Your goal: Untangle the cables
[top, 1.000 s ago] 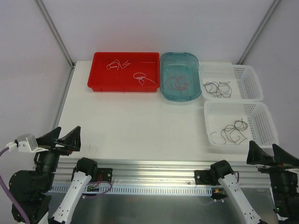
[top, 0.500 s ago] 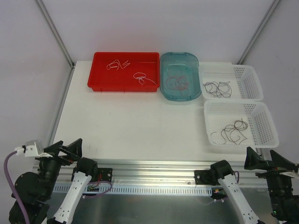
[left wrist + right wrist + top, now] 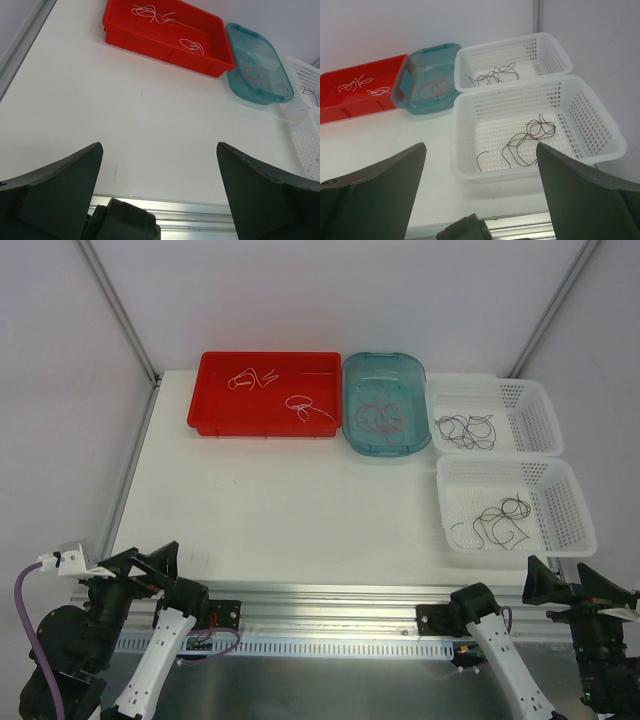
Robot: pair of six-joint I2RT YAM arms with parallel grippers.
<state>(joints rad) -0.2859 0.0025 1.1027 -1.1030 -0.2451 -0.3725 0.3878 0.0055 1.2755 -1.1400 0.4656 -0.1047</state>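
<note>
The cables lie sorted in four containers along the back and right side of the table. White cables curl in a red tray. Dark red cables sit in a teal tub. Black cables are in the far white basket, and dark cables loop in the near white basket. My left gripper hangs open at the table's near left edge, holding nothing. My right gripper stands open at the near right edge, just in front of the near basket.
An aluminium rail with both arm bases runs along the near table edge. Metal frame posts slant up at the back corners. The white tabletop lies between the grippers and the containers.
Both arms have dropped lower and pulled back toward the near edge over the last second. The cables and containers have not moved.
</note>
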